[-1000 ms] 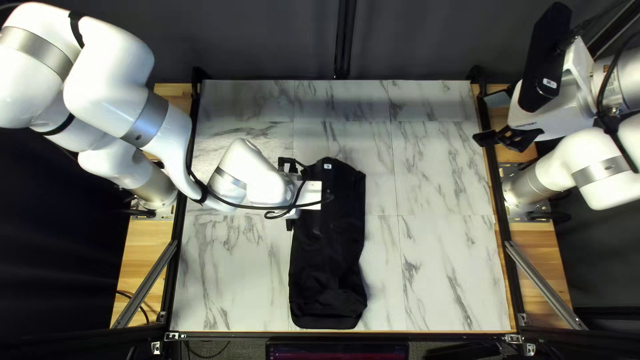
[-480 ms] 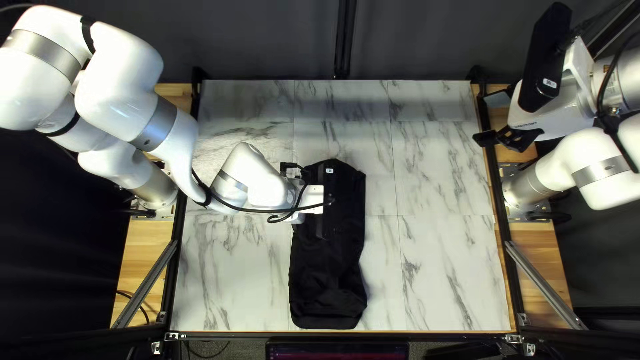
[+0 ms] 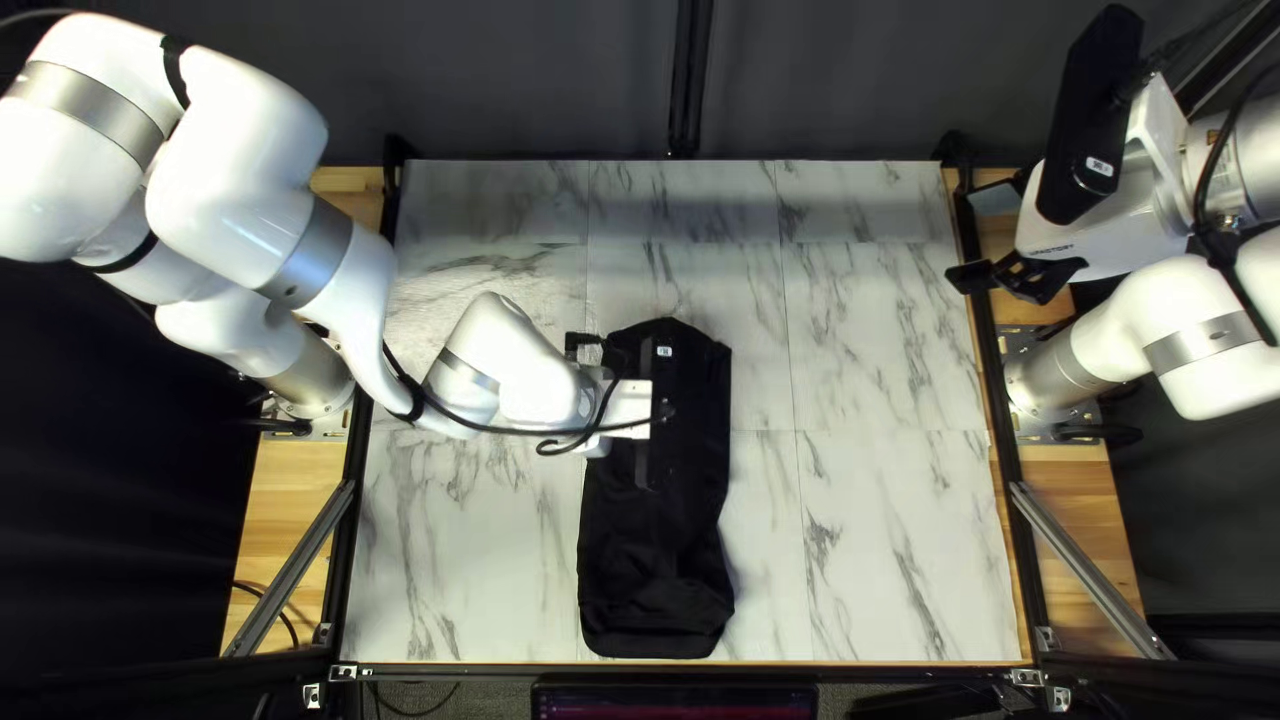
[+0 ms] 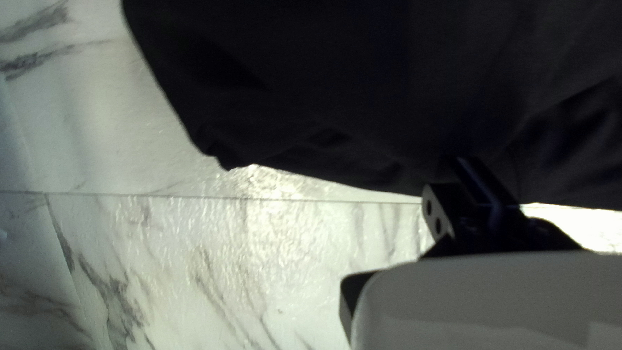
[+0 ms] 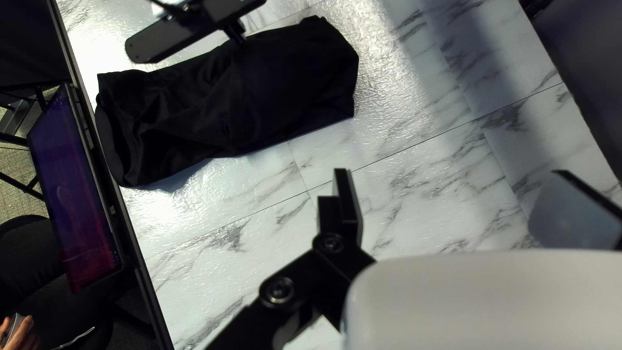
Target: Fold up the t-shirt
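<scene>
The black t-shirt (image 3: 660,534) lies as a long narrow strip near the table's middle, wrinkled at its near end. Over its left side is my left gripper (image 3: 583,344), mostly hidden under the wrist. In the left wrist view my left gripper (image 4: 476,178) is shut, its tips over the border of the shirt (image 4: 337,84); whether cloth is pinched between them cannot be seen. My right gripper (image 3: 994,280) hangs at the table's right edge. In the right wrist view my right gripper (image 5: 476,188) is open, well away from the shirt (image 5: 227,104).
The marble-patterned table (image 3: 880,400) shows on both sides of the shirt. My left forearm (image 3: 347,280) reaches over its left part. A monitor (image 5: 74,194) stands past the near edge, with a person's hand (image 5: 23,337) close to it. A grey plate (image 5: 570,214) is near my right gripper.
My left wrist and gripper have shifted slightly right and toward the table's near edge. The shirt's outline looks the same, and my right arm has stayed still.
</scene>
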### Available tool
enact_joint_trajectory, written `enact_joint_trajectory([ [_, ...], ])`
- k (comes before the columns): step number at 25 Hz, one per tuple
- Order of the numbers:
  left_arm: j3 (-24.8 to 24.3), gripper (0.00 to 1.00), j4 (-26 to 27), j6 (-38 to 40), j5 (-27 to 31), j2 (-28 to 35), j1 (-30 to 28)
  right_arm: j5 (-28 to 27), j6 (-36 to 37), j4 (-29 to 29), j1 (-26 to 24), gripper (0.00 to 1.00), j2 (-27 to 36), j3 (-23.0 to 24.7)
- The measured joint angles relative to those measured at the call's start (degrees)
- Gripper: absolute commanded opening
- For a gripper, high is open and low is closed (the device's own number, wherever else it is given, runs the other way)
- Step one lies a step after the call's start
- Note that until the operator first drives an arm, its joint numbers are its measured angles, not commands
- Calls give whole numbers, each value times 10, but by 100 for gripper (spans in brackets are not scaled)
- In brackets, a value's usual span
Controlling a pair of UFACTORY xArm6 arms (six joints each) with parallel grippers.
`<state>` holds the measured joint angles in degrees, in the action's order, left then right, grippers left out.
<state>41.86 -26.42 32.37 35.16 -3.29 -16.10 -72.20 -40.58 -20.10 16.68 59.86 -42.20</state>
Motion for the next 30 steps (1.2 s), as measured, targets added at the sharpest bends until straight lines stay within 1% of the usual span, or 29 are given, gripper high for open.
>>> enact_joint_trajectory([
  [3,0,100,-8,5,6,2,-3,0,0,0,0,100,0,0],
  [12,-1,100,-10,9,7,2,-3,0,0,0,0,100,0,0],
  [15,10,100,-24,25,15,-10,-7,0,0,0,0,100,0,0],
  [19,20,100,-51,65,25,-28,-12,0,0,0,0,100,0,0],
  [20,22,92,-57,74,28,-31,-13,0,0,0,0,100,0,0],
  [21,24,38,-61,81,32,-35,-13,0,0,0,0,100,0,0],
  [22,27,15,-64,87,37,-38,-13,0,0,0,0,100,0,0],
  [23,31,0,-65,90,42,-41,-14,0,0,0,0,100,0,0],
  [30,65,0,-46,73,80,-53,-13,0,0,0,0,100,0,0],
])
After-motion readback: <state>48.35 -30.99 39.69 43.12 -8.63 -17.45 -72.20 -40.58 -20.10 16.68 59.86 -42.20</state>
